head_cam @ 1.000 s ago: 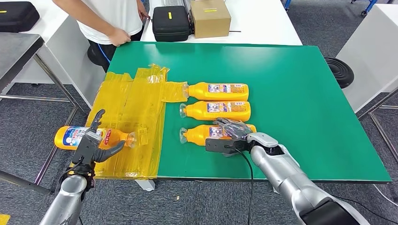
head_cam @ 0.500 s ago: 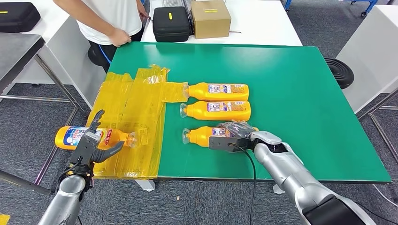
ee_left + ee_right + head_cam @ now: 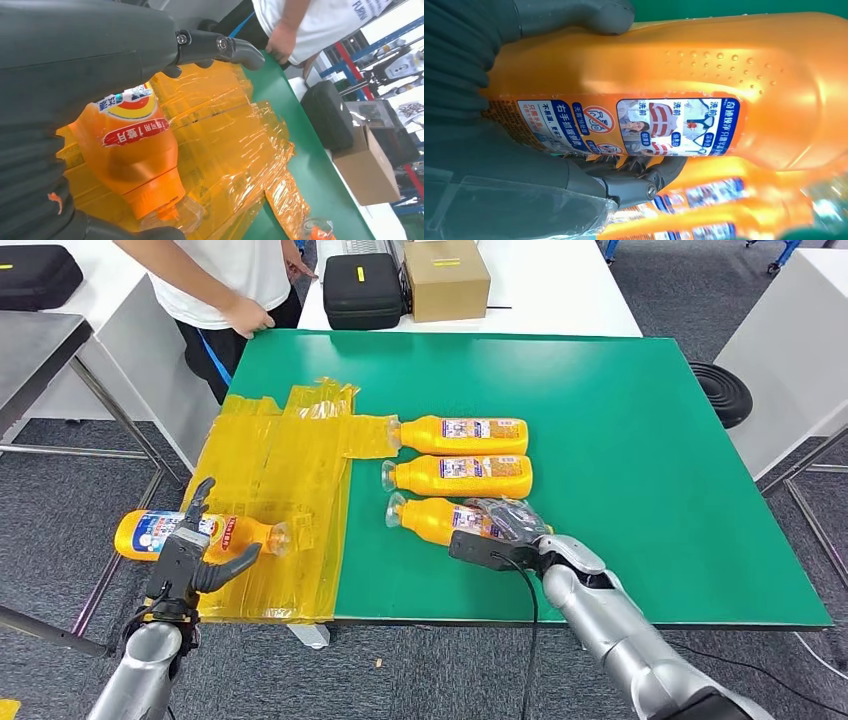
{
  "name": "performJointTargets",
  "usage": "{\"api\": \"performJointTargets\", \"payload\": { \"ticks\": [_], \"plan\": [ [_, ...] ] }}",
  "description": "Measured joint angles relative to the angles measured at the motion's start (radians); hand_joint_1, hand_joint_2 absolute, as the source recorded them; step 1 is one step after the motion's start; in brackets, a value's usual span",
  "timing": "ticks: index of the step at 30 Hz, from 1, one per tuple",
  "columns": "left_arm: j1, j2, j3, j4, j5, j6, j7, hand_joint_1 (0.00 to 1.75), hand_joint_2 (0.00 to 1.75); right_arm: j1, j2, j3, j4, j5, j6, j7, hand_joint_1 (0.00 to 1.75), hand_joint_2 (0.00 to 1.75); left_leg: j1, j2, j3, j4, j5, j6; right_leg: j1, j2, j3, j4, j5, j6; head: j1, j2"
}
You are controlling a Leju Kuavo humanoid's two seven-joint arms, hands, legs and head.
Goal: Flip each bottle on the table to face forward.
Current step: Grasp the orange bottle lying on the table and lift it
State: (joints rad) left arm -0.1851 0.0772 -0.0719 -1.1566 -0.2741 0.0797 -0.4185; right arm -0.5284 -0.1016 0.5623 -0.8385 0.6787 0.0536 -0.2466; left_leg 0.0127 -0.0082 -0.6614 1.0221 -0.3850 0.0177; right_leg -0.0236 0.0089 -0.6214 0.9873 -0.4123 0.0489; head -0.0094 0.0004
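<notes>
Across my green table (image 3: 620,440) a patch of crinkled yellow tape (image 3: 275,490) covers the left end. Beyond the far edge I see a black case (image 3: 362,290) beside a cardboard box (image 3: 447,278) on a white table (image 3: 560,290). A person (image 3: 225,280) in a white shirt rests one hand on the table's far left corner.

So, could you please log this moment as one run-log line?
left hand: open above orange bottle on yellow film | right hand: grips nearest row bottle | two far bottles: lying untouched
</notes>
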Motion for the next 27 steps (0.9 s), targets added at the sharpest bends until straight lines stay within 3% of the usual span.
{"api": "performJointTargets", "payload": {
  "ticks": [12,17,21,27],
  "plan": [
    [0.008,-0.005,0.001,-0.011,0.014,0.010,-0.004,0.00,1.75,0.029,0.012,-0.025,-0.029,-0.012,-0.023,-0.014,1.75,1.75,0.000,0.000,0.000,0.000,0.000,0.000,0.000,0.000,0.000,0.000,0.000,0.000,0.000,0.000],
    [0.031,-0.037,0.013,-0.062,0.107,0.008,-0.020,0.00,1.75,0.137,0.079,-0.117,-0.198,-0.055,-0.126,-0.115,1.75,1.75,0.000,0.000,-0.005,0.000,0.000,0.000,0.000,0.000,-0.004,0.000,0.000,0.000,0.000,0.000],
    [0.027,-0.062,0.013,-0.095,0.313,-0.174,-0.010,0.00,1.75,0.193,0.169,-0.201,-0.358,-0.113,-0.187,-0.248,1.75,1.75,0.000,0.000,-0.007,0.000,0.000,0.000,0.000,0.000,-0.007,0.000,0.000,0.000,0.000,0.000],
    [0.021,-0.062,0.009,-0.096,0.418,-0.302,0.000,0.00,1.75,0.197,0.190,-0.218,-0.369,-0.123,-0.188,-0.268,1.75,1.75,0.000,0.000,-0.007,0.000,0.000,0.000,0.000,0.000,-0.007,0.000,0.000,0.000,0.000,0.000]
  ]
}}
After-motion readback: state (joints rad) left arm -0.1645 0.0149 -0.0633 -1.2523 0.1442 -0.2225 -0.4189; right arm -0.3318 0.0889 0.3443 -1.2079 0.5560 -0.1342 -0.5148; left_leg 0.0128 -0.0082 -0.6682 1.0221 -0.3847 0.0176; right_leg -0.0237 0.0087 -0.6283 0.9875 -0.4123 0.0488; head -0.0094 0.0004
